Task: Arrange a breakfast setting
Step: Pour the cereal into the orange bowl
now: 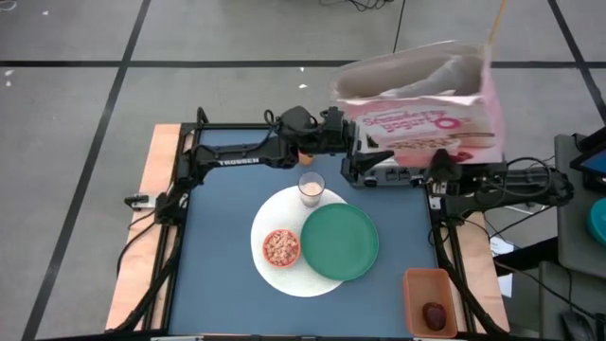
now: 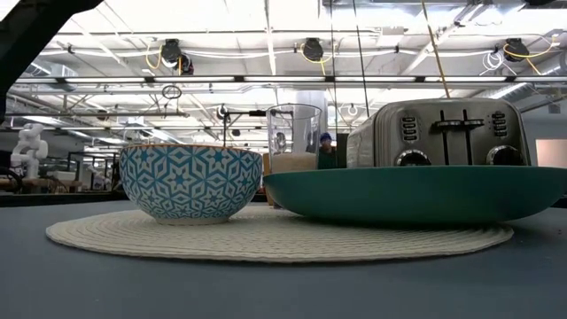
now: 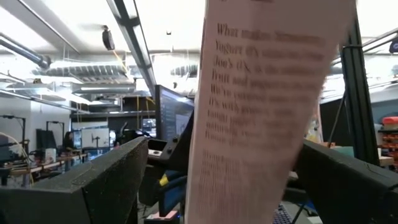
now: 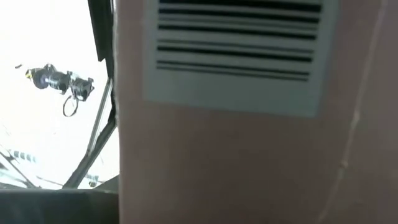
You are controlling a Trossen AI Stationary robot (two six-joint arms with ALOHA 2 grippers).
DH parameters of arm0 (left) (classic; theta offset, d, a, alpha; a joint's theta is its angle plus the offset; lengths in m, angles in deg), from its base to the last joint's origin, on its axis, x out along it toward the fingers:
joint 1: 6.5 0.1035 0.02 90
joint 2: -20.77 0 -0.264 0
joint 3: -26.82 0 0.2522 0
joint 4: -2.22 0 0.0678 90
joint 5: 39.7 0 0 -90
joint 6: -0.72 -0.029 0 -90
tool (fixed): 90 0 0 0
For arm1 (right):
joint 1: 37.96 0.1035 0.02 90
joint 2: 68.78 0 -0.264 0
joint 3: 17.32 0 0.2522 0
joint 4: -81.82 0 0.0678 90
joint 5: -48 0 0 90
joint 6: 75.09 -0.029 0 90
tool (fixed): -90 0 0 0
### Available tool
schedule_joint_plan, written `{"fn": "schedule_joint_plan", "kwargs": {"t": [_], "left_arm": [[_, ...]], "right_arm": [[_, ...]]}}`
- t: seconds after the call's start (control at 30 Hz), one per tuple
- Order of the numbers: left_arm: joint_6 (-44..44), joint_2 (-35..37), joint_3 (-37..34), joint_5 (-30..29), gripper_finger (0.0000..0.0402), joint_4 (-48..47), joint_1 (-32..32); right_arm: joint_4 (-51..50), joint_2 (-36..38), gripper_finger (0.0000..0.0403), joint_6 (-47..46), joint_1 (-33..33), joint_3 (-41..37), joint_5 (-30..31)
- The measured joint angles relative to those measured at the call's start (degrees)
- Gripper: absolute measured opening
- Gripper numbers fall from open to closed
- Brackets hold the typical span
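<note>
- Blue tabletop (image 1: 218, 246) carried the setting, with the large round white woven placemat-like plate (image 1: 270, 270) at its centre.
- Open pink cardboard cereal box (image 1: 421, 99) was held aloft above the far edge, over the silver four-slot toaster (image 2: 443, 133).
- Left tool (image 1: 346, 133) was at the box's left side. Its dark fingers (image 3: 93, 186) flanked the box panel in the left wrist view; they were open, not gripping it.
- Right tool (image 1: 440, 170) was under the box's right end, with the box filling its wrist view. It was gripping the box.
- Smaller round green plate (image 1: 339, 242) sat on the white plate's right half.
- Orange rectangular tray (image 1: 428, 301) at the near-right corner held the dark red fruit (image 1: 434, 315).
- Small bowl of cereal (image 1: 280, 248), blue-patterned outside, sat on the white plate, left of the green plate.
- Clear milk glass (image 1: 311, 188) stood at the white plate's far edge.
</note>
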Motion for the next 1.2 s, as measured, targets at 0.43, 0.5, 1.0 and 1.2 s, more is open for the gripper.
{"fn": "schedule_joint_plan", "kwargs": {"t": [0.43,0.5,1.0,1.2], "left_arm": [[-1.15,0.0,0.0,-0.12,0.0395,0.07,-0.13],[-0.5,0.0,0.0,-0.12,0.0395,0.07,-0.18],[-7.64,0.0,0.02,-0.29,0.0395,3.13,-1.23],[-12.86,0.0,0.02,-0.28,0.0395,5.46,-1.27]], "right_arm": [[-0.19,-1.71,0.0219,0.04,0.0,0.0,0.04],[-0.63,-1.78,0.0219,0.04,0.0,0.0,0.04],[-1.28,-2.42,0.0219,1.7,0.0,0.02,0.07],[-2.14,-2.37,0.0219,1.45,0.0,0.02,0.07]]}}
